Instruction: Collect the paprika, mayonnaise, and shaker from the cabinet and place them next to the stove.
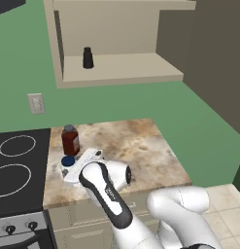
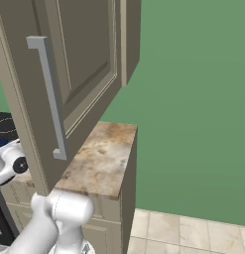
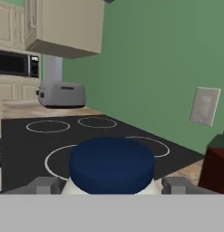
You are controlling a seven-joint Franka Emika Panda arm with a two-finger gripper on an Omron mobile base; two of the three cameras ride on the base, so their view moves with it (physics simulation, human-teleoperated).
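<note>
**Op:** I'm hovering the gripper (image 3: 111,186) astride the mayonnaise (image 3: 111,166), a squat white jar with a dark blue lid, on the marble counter (image 1: 136,146) beside the black glass stove (image 1: 17,168).

**Obs:** Gripping?

**Op:** Can't tell; the fingers are flanking it widely. The tall red-brown paprika bottle (image 1: 70,140) is standing just beside. The small black shaker (image 1: 88,58) is waiting in the beige open cabinet (image 1: 116,73): light, slim, probably tippy, so I'm planning a mid-body grasp.

arm: white with dark joints, rises from the lower right of the left base view and bends toward centre-left
wrist: angled low, lower left of centre in the left base view
end effector (image 3: 111,185): fingertips (image 3: 43,185) spread wide, one on each side of the mayonnaise (image 3: 111,166); contact unclear
</note>
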